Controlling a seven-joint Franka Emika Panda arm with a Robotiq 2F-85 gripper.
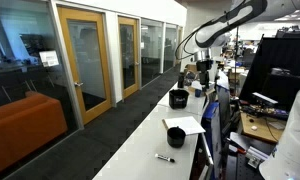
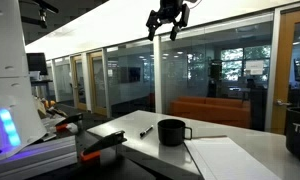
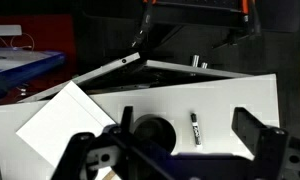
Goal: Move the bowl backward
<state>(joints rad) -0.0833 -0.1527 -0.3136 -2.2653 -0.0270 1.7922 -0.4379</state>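
**A:** What is nearest in the wrist view?

**B:** The gripper [image 3: 170,150]. Its two dark fingers [image 3: 258,135] stand far apart at the bottom of the frame, spread wide, with nothing held between them.

**A:** And below that?

**B:** The white table [image 3: 240,95], well beneath the hand. The bowl [image 3: 153,130] stands upright on it. It shows in the gap between the fingers, touching neither.

**A:** What lies around the bowl?

**B:** A black marker [image 3: 195,128] lies just beside it on one side. On the other side is a sheet of white paper [image 3: 65,120], with one corner reaching toward the bowl (I cannot tell from here whether the bowl sits on that corner or only touches it).

**A:** What does the scene look like from outside?

**B:** In an exterior view the marker [image 1: 165,157] is closest to the camera. Next comes the bowl [image 1: 176,136], at the near edge of the paper [image 1: 186,124]. Farther along the table stands a larger black container [image 1: 179,97], well apart from the bowl. Beyond that, the arm [image 1: 230,20] arches overhead.

**A:** How high is the hand?

**B:** In an exterior view the gripper [image 2: 167,28] hangs high above the bowl [image 2: 171,131], with its fingers splayed downward.
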